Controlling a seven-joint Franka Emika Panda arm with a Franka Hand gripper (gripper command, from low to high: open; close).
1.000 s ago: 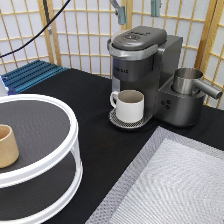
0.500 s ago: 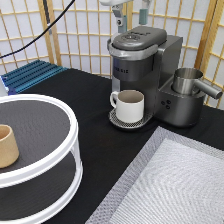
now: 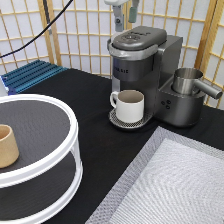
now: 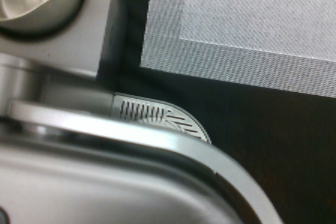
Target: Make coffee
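Hazard assessment: the gripper (image 3: 126, 21) hangs directly over the closed lid (image 3: 136, 40) of the coffee machine (image 3: 150, 70). If it dropped too steeply, the fingers could probably strike the lid's control panel instead of its front edge, or skid off the curved grey surface. Heavy sideways contact could also shift the machine and knock the mug (image 3: 130, 105) off the drip tray (image 3: 124, 121). The mug stands under the spout, handle toward 9 o'clock in the exterior view.

Task item: the coffee pod shows in neither view. It cannot be told from these pictures whether it is inside the machine or elsewhere.

Arm pose: only the hand shows, at 12 o'clock in the exterior view and cut by the exterior view's top edge. It points straight down, clear of the lid. The two fingers stand apart with nothing between them. In the wrist view the lid rim (image 4: 135, 145) fills the foreground, with the slotted drip tray (image 4: 161, 114) and the grey mat (image 4: 247, 45) beyond, so the hand looks to be near the lid's front edge.

Surroundings:
- metal jug (image 3: 187, 80): at 3 o'clock from the machine, touching its side dock.
- tan cup (image 3: 6, 145): on the two-tier stand (image 3: 70, 150), at 8 o'clock, well apart from the machine.
- grey mat (image 3: 170, 185): at 5 o'clock.
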